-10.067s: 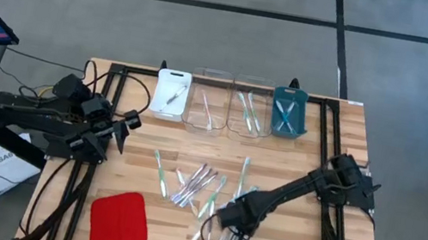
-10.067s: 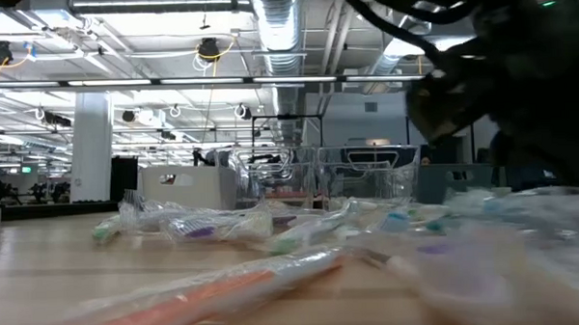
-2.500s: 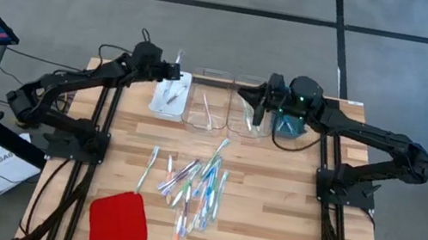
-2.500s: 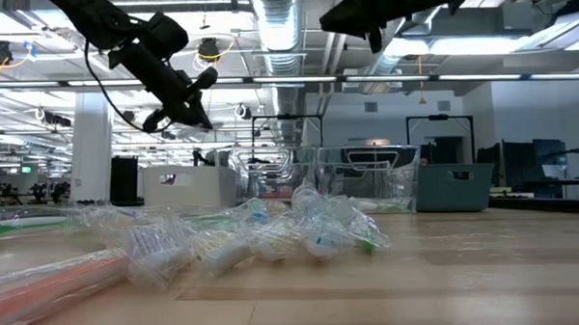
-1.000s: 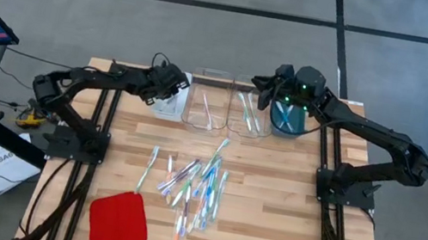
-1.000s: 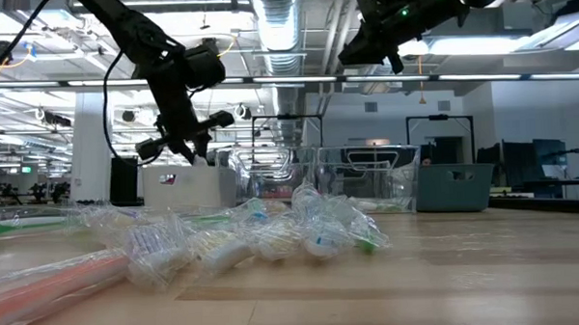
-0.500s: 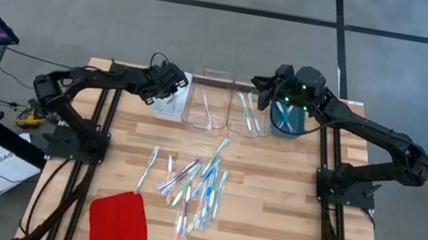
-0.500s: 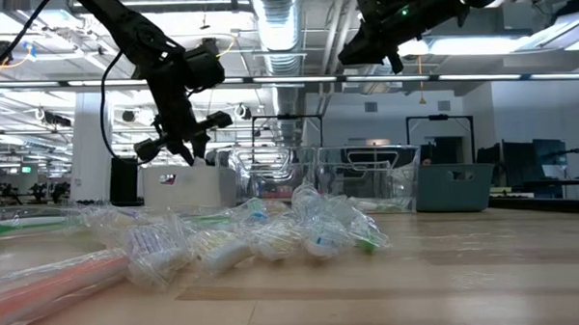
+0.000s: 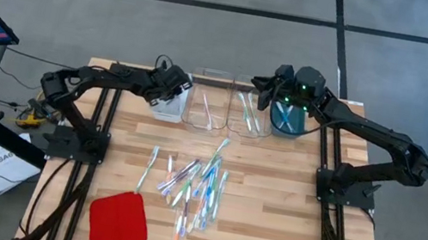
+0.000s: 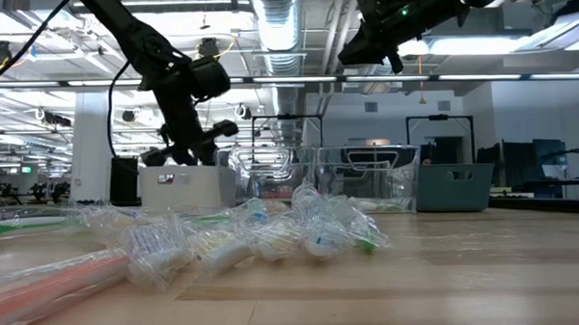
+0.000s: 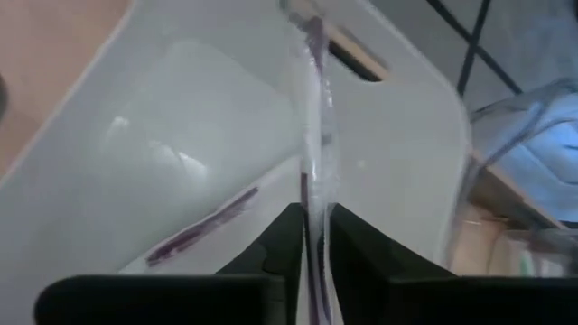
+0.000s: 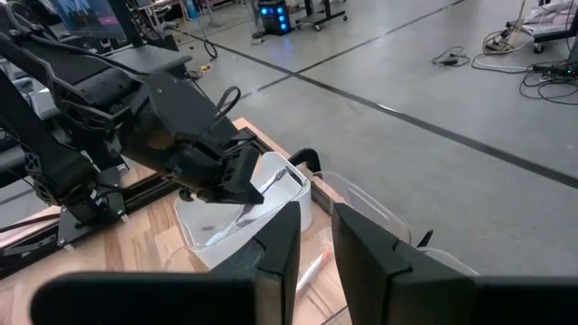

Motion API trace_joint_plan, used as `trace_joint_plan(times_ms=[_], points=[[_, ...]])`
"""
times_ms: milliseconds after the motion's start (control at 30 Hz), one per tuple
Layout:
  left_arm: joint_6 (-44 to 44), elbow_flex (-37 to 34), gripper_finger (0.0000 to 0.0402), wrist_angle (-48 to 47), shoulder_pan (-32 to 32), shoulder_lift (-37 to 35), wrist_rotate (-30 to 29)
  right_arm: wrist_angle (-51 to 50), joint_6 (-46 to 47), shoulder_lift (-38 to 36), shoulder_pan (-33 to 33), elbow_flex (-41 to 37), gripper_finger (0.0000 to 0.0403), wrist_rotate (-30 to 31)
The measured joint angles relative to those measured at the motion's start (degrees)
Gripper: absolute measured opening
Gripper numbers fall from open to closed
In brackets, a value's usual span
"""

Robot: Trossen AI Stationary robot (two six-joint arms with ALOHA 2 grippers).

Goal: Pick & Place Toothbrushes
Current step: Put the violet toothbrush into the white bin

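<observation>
Alignment matters: your left tool (image 9: 178, 84), nearly closed, pinches a purple toothbrush (image 11: 314, 171) whose long axis points down into the white tray (image 11: 135, 171) directly below. Your right tool (image 9: 265, 88) waits empty, slightly parted, over the clear trays (image 9: 228, 103).

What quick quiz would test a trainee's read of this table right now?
1. True or false: the left gripper holds a purple-accented toothbrush over the white plastic tray.
2. Which lies nearest the red square pad? A: the teal bin. B: the loose pile of wrapped toothbrushes. C: the white plastic tray.
3. Fill in: the right gripper holds ____.

Key: 1 true; 2 B; 3 nothing.
</observation>
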Motion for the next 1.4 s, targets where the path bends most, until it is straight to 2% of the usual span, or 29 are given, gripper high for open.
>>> trace_joint_plan(times_ms=[433,733,900,1100,1267,1400], points=[[2.0,0.0,0.0102,1.3,0.1,0.0,0.5,-1.6,0.0,0.0,0.0,0.0,0.0063,0.0],[6.9,0.0,0.0109,3.5,0.4,-1.0,0.4,-1.8,0.0,0.0,0.0,0.0,0.0063,0.0],[11.5,0.0,0.0092,4.5,1.3,-2.1,0.2,-1.7,0.0,0.0,0.0,0.0,0.0063,0.0],[26.5,0.0,0.001,6.4,5.0,-2.1,4.9,-1.6,0.0,0.0,0.0,0.0,0.0063,0.0],[36.1,0.0,0.0001,6.7,8.5,-2.1,8.4,-1.0,0.0,0.0,0.0,0.0,0.0064,0.0],[44.6,0.0,0.0001,6.8,9.6,-2.1,8.6,0.3,0.0,0.0,0.0,0.0,0.0064,0.0]])
